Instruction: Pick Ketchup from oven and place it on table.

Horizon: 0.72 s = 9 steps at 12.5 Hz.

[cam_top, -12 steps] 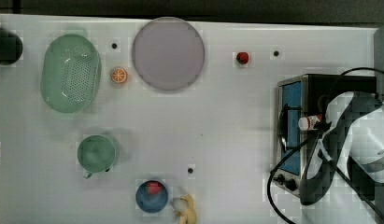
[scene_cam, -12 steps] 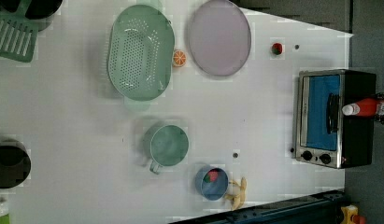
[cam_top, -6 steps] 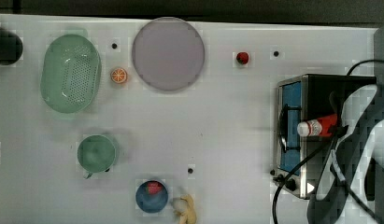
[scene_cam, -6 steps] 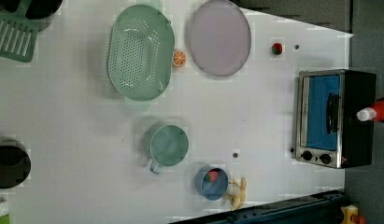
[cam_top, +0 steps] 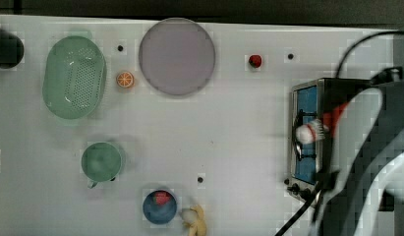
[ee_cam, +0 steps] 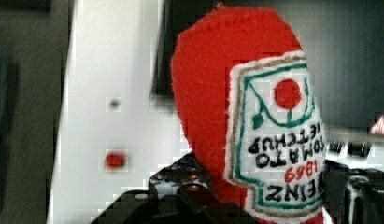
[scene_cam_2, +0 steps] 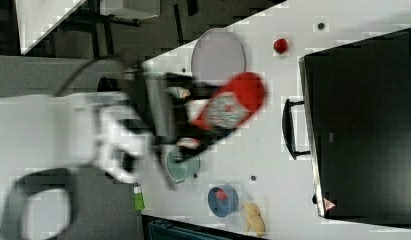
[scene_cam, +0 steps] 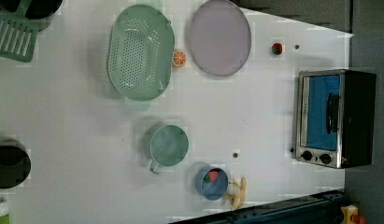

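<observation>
White table (cam_top: 229, 132) spreads across the top view, left to right: green colander (cam_top: 74, 76), grey plate (cam_top: 177, 56), then the oven (cam_top: 307, 137). Above its closed door (handle facing the table) hangs the ketchup (cam_top: 320, 127), clamped in the gripper (scene_cam_2: 185, 122), lifted clear, presumably for setting down.

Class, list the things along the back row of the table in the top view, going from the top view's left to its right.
Green colander → orange slice → round grey plate → small red ball.
</observation>
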Tool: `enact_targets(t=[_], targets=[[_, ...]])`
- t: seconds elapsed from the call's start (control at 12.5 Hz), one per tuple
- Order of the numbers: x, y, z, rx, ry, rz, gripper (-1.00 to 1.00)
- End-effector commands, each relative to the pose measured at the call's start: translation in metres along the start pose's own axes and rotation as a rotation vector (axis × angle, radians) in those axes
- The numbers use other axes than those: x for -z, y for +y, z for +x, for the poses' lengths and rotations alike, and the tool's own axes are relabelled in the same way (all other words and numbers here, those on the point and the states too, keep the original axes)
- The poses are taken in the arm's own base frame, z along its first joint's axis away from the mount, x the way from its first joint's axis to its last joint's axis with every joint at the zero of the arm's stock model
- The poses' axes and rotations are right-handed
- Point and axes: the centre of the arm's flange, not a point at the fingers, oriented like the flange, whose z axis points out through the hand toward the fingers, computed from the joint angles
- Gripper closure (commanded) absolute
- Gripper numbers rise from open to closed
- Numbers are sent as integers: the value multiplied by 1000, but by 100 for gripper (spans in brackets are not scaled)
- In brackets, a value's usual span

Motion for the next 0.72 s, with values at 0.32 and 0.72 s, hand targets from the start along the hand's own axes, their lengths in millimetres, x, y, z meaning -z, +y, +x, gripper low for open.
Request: enact_targets(t=[0.32,0.72], targets=[[10,-69,-180,337,-100,-41,-27],[-78,-63,-243,375,-165,-174,-27]])
